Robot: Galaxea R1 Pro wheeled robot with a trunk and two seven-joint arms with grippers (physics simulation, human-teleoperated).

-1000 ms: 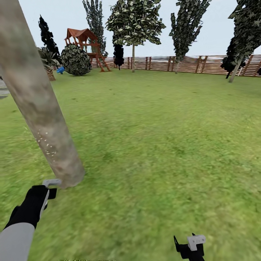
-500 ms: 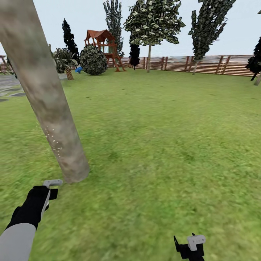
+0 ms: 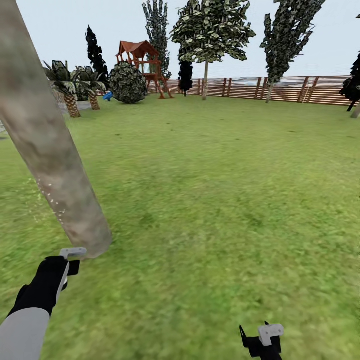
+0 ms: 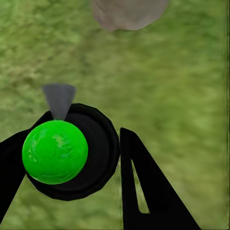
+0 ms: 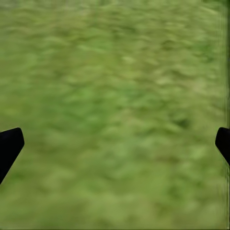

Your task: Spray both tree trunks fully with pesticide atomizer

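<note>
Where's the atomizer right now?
The atomizer is held in the left gripper, low on the head view's left, its grey nozzle a little short of the base of the tree trunk.

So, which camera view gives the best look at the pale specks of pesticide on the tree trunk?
The head view. There the tree trunk runs nearly full length, with whitish pesticide specks dotting its lower part. The left wrist view catches just the trunk's base, blurred, no specks discernible. The right wrist view looks at grass.
</note>
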